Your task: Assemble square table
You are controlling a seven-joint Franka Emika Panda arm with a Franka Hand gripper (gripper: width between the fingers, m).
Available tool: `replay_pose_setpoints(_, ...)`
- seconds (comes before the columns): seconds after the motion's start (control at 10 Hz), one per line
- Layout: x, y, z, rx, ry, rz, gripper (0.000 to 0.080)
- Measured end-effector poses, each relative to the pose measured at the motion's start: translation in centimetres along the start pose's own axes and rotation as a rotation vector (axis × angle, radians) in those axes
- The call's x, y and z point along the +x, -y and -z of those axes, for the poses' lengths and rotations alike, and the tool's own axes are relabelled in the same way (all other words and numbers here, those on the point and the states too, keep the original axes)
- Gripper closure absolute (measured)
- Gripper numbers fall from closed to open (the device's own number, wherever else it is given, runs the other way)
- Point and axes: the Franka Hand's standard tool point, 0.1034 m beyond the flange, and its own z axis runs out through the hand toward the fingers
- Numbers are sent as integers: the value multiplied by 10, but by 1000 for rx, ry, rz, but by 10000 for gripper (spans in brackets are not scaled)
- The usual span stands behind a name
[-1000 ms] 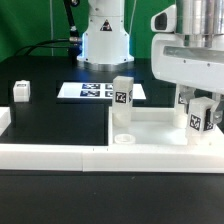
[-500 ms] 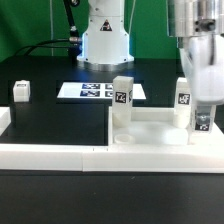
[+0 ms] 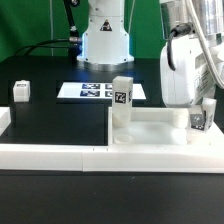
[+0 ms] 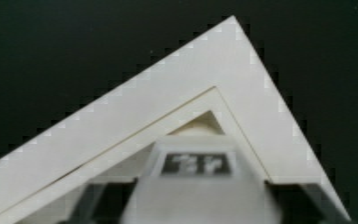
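Tabletop [image 3: 150, 127] was lain on the worktop [image 3: 60, 115], two legs [image 3: 122, 98] upright in their corner sockets. Claw [image 4: 197, 185] was clenched on another leg [image 3: 199, 120], being screwed into its corner socket.

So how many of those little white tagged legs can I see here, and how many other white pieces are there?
Legs: 4, two standing on the tabletop, one by the jaws, one loose at the exterior view's left
Tabletop: 1
Border rail: 1
Marker board: 1
Total: 7
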Motion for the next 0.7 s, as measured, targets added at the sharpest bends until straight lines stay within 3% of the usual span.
replay_pose_setpoints(0.1,0,0,0,2,0,52,278)
replay_pose_setpoints(0.2,3,3,-1,26,1,195,190)
replay_pose_setpoints(0.3,3,4,-1,45,-2,353,190)
replay_pose_setpoints(0.7,4,5,-1,50,-12,604,150)
